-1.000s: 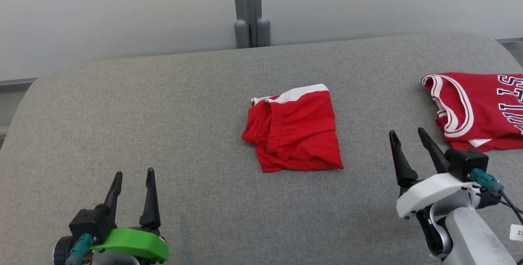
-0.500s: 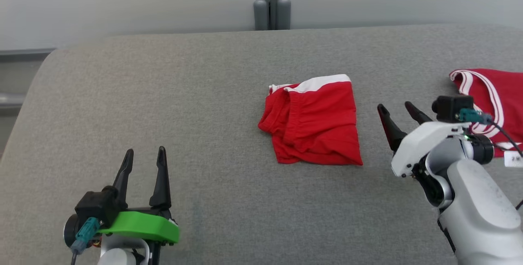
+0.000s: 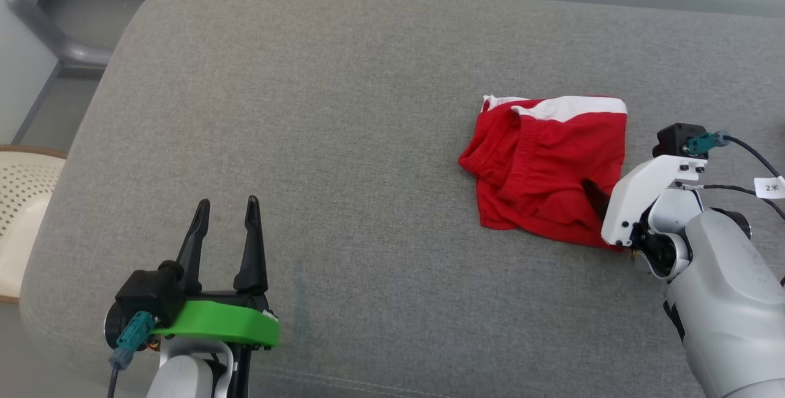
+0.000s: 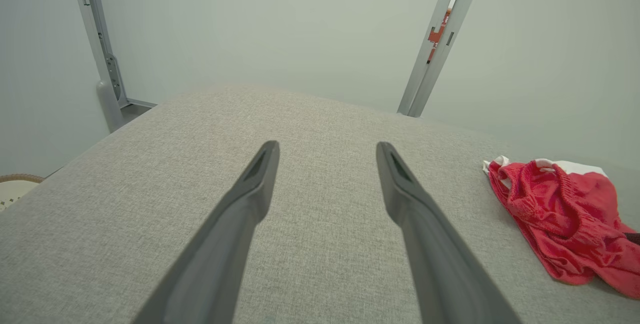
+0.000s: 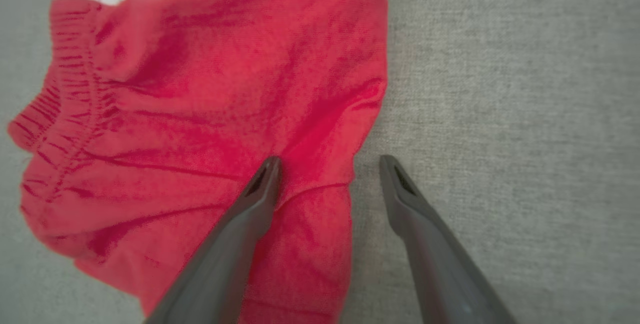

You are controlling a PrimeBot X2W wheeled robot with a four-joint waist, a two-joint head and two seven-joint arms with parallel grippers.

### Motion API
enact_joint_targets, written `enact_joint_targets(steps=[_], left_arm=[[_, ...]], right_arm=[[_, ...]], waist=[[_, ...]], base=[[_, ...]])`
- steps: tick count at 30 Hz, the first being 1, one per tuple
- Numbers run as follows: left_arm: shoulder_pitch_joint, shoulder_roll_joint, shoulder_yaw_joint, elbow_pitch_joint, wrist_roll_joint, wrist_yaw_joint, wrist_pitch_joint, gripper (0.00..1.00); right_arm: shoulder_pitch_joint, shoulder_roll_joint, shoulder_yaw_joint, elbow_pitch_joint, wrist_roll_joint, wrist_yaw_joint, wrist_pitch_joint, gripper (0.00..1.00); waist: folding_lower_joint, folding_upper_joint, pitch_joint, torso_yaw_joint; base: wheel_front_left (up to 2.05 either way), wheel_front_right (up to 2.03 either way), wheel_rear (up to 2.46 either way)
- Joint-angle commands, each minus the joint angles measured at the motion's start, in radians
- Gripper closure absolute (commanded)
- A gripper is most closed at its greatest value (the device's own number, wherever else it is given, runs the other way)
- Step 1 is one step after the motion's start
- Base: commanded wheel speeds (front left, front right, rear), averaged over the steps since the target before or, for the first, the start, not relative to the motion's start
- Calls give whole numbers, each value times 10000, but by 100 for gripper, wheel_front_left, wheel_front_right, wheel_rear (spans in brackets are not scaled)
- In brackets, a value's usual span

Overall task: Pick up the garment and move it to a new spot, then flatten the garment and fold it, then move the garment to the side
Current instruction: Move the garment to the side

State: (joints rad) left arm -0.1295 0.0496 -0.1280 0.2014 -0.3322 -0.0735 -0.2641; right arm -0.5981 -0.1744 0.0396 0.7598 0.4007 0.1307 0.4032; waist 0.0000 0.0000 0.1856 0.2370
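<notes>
A green mount [image 3: 214, 324] backs the left tool [image 3: 227, 202], a white mount [image 3: 644, 192] the right tool [image 5: 330, 164].

A grey fabric surface [image 3: 343, 67] fronts a pale wall [image 4: 280, 24] with metal posts [image 4: 434, 44], a cream perforated seat [image 3: 21, 214] beside it.

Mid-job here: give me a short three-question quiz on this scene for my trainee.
1. True or false: the left hand touches the red shorts.
2. The right hand is: A) shut on the middle of the shorts; B) open, straddling an edge of the shorts; C) open, well clear of the shorts.
3. In the head view, what colour is the band along the far edge of the shorts?
Key: 1 false; 2 B; 3 white.
</notes>
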Motion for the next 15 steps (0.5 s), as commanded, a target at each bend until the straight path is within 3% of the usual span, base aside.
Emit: enact_joint_targets(steps=[1, 5, 6, 8, 11, 15], left_arm=[[-172, 21, -5, -64, -84, 40, 7, 0], [-232, 23, 2, -224, -82, 85, 7, 0], [-243, 23, 14, -260, -74, 88, 7, 0], [-269, 21, 43, -334, -34, 84, 7, 0], [-352, 23, 60, -436, -17, 110, 7, 0], [-375, 24, 85, -589, -27, 155, 7, 0]], right_arm=[[-93, 17, -218, 224, -244, 1, 45, 0], [-2, 584, -498, 792, -450, 12, 467, 0], [8, 705, -464, 846, -479, 29, 572, 17], [10, 867, -256, 817, -580, 44, 715, 99], [28, 699, 410, 612, -838, 51, 994, 100], [-135, -268, 1959, -66, -1189, 17, 1474, 100]], waist=[[0, 0, 506, 492], [0, 0, 640, 548], [0, 0, 660, 539], [0, 0, 714, 490], [0, 0, 779, 378], [0, 0, 806, 131]], base=[[0, 0, 0], [0, 0, 0], [0, 0, 0], [0, 0, 0], [0, 0, 0], [0, 0, 0]])
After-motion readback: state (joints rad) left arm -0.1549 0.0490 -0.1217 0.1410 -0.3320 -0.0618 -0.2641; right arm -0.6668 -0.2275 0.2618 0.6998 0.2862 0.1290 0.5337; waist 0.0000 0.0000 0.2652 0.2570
